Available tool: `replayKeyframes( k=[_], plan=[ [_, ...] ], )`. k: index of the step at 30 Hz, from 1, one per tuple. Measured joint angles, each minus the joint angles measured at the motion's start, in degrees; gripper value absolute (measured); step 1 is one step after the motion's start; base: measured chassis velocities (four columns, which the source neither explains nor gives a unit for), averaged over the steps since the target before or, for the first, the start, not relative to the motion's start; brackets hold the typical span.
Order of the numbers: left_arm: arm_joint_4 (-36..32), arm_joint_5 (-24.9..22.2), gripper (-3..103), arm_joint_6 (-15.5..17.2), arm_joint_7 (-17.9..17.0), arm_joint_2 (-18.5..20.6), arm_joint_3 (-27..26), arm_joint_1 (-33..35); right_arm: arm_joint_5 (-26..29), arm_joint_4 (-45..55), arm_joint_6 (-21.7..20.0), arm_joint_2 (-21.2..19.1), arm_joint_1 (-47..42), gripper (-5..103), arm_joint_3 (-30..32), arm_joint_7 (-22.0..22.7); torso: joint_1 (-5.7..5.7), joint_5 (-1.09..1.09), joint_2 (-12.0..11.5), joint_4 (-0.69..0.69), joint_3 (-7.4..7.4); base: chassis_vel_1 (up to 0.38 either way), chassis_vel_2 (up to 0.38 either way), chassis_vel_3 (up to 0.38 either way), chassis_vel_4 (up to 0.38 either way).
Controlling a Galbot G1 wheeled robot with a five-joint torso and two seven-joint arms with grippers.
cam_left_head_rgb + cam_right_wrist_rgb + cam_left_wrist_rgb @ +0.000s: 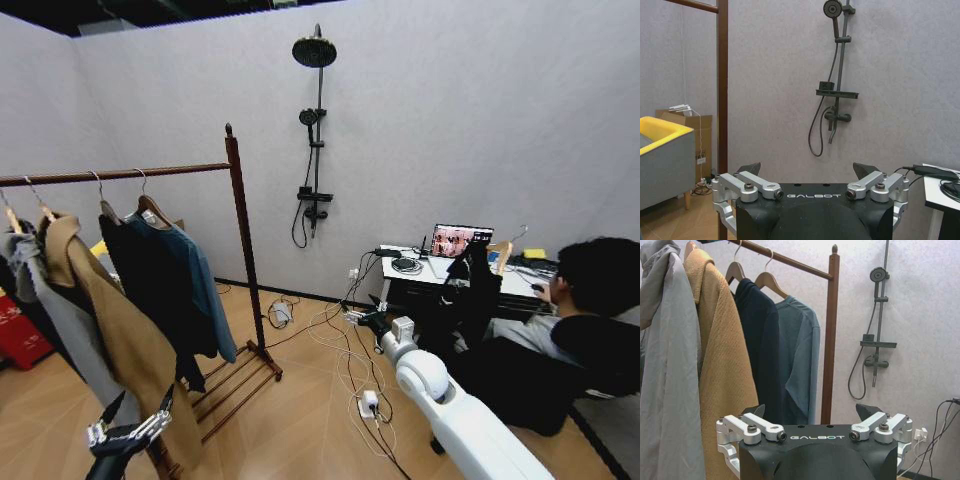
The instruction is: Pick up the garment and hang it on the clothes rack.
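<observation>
The garment (203, 283), a teal-blue shirt on a wooden hanger, hangs at the right end of the clothes rack's top bar, beside the post (241, 235). In the left wrist view the garment (801, 357) and the rack post (830, 335) lie ahead of my left gripper (813, 412), which is open, holds nothing and stands apart from the clothes. The left gripper (128, 430) sits low in front of the tan coat. My right gripper (807, 168) is open and holds nothing, facing the wall with the rack post (722, 85) to one side. The right gripper (372, 323) is held out over the floor right of the rack.
A black coat (150, 290), a tan coat (110, 335) and a grey coat (60, 330) hang left of the garment. A shower fixture (315, 140) is on the back wall. Cables (350, 350) cross the floor; a desk (450, 275) stands at right. An armchair (665, 160) appears in the right wrist view.
</observation>
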Motion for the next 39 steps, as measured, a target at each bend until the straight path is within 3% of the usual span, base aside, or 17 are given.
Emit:
replayKeyframes(
  k=[34,39],
  plan=[
    [0.0,0.0,100,0.0,0.01,0.0,0.0,0.0,-0.61,0.25,0.51,0.22,-1.35,100,0.13,-0.56,-0.01,0.01,0.0,-0.05,0.0,-0.017,-0.158,-0.154,-0.011],
    [0.0,0.0,100,0.0,0.01,0.0,0.0,0.0,-0.73,0.13,0.51,0.48,-1.47,100,0.02,-0.58,-0.01,-0.01,0.0,0.01,-0.01,0.065,-0.1,-0.093,0.071]
  ],
)
